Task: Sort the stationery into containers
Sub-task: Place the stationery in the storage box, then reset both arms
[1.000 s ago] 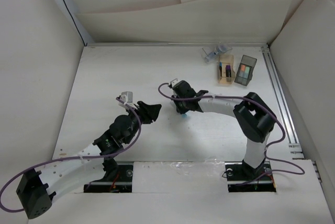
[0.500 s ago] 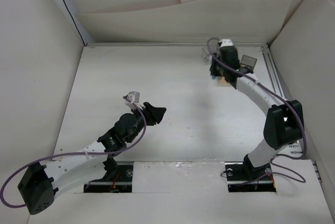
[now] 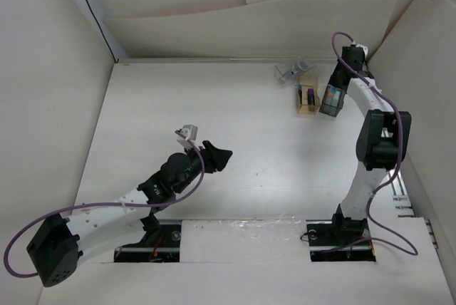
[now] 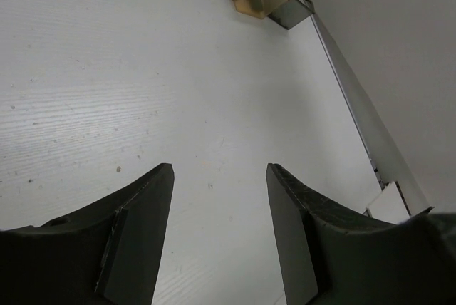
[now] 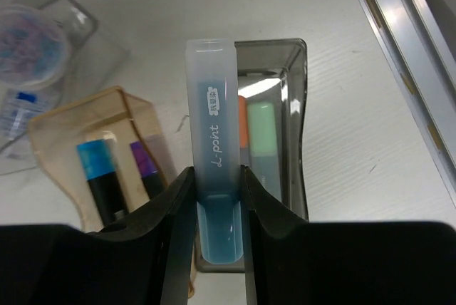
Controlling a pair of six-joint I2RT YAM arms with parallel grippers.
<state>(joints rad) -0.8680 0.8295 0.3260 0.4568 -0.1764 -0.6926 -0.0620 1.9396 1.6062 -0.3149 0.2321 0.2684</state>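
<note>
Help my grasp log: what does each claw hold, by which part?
Right claw grips the clear blue marker by its blue lower body; left claw holds nothing.

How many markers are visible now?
5: clear blue marker in the right fingers; orange marker and green marker in the grey box; blue-ended marker and purple-ended marker in the amber box. Others may be hidden.

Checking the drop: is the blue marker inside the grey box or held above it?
Held, not in: the right claw grips the blue marker above the grey box.

A clear, blue-filled marker (image 5: 212, 141), an amber box (image 5: 53, 145), a smoky grey box (image 5: 296, 141), a white table (image 5: 349, 141).
</note>
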